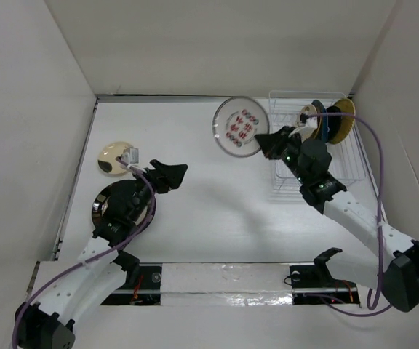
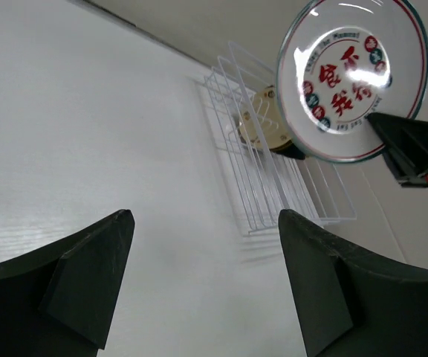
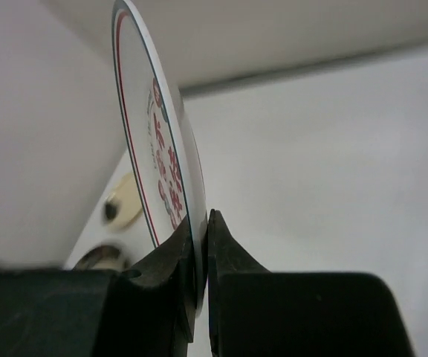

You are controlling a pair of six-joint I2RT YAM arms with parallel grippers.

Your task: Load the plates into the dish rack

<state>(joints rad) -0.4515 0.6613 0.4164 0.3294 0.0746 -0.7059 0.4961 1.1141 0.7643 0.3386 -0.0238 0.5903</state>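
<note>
My right gripper (image 1: 270, 142) (image 3: 201, 223) is shut on the rim of a white plate with red and green marks (image 1: 241, 127) (image 3: 154, 141) (image 2: 351, 74), held on edge in the air just left of the dish rack (image 1: 340, 166) (image 2: 273, 186). A cream dish (image 1: 310, 116), a blue dish (image 1: 327, 125) and a woven yellow dish (image 1: 345, 116) stand upright in the rack's far end. My left gripper (image 1: 170, 174) (image 2: 206, 245) hangs open over bare table with nothing between its fingers. A glossy black plate (image 1: 118, 205) lies under the left arm, and a cream plate (image 1: 112, 158) lies beyond it.
White walls close in the table on the left, back and right. A small grey camera (image 1: 129, 155) sits on my left wrist. A purple cable (image 1: 377, 167) loops beside the rack on its right.
</note>
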